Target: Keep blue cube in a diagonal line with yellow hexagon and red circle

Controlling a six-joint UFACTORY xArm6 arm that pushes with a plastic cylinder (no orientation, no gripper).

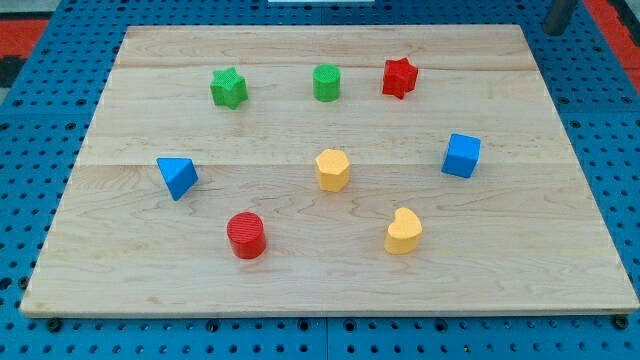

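The blue cube sits at the right of the wooden board. The yellow hexagon is near the board's middle, left of the cube and slightly lower. The red circle, a short cylinder, lies lower left of the hexagon. The cube stands well below the line running from the circle through the hexagon. My tip shows as the end of a dark rod at the view's top right, just off the board's corner, far above and right of the blue cube and touching no block.
A green star, a green cylinder and a red star stand in a row near the top. A blue triangle is at the left. A yellow heart lies lower right of the hexagon.
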